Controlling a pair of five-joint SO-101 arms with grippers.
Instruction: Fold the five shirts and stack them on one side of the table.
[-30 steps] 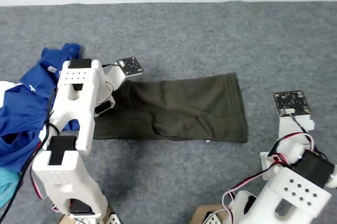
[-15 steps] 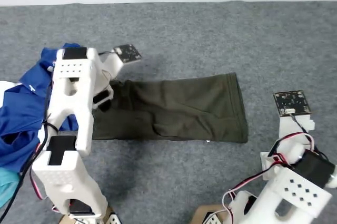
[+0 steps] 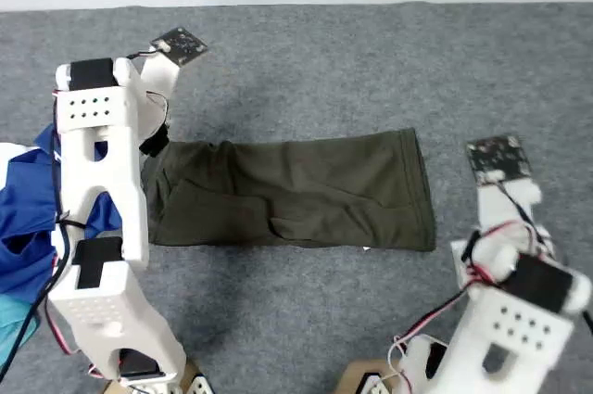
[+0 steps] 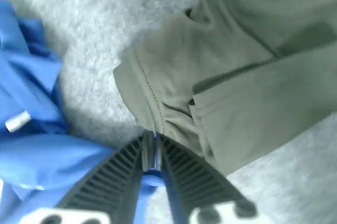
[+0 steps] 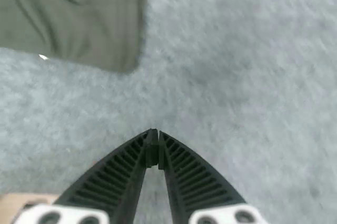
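A dark olive shirt (image 3: 306,190) lies folded into a long band across the middle of the grey carpet. My left gripper (image 4: 150,150) is shut on nothing, above the hem at its left end (image 4: 142,97), beside the blue shirt (image 4: 31,108). From above, the left arm's gripper (image 3: 153,146) stands at that same end. A crumpled blue shirt (image 3: 23,199) is heaped at the left edge, with a teal cloth (image 3: 7,320) in front of it. My right gripper (image 5: 152,147) is shut on nothing, above bare carpet, apart from the olive shirt's right corner (image 5: 68,13).
Open grey carpet (image 3: 371,69) stretches behind the olive shirt and to its right. The right arm's base (image 3: 510,320) fills the front right corner. A tan cardboard piece (image 3: 361,380) shows at the front edge.
The left arm has swung back and to the left, leaving the olive shirt lying where it was. The right arm has shifted slightly.
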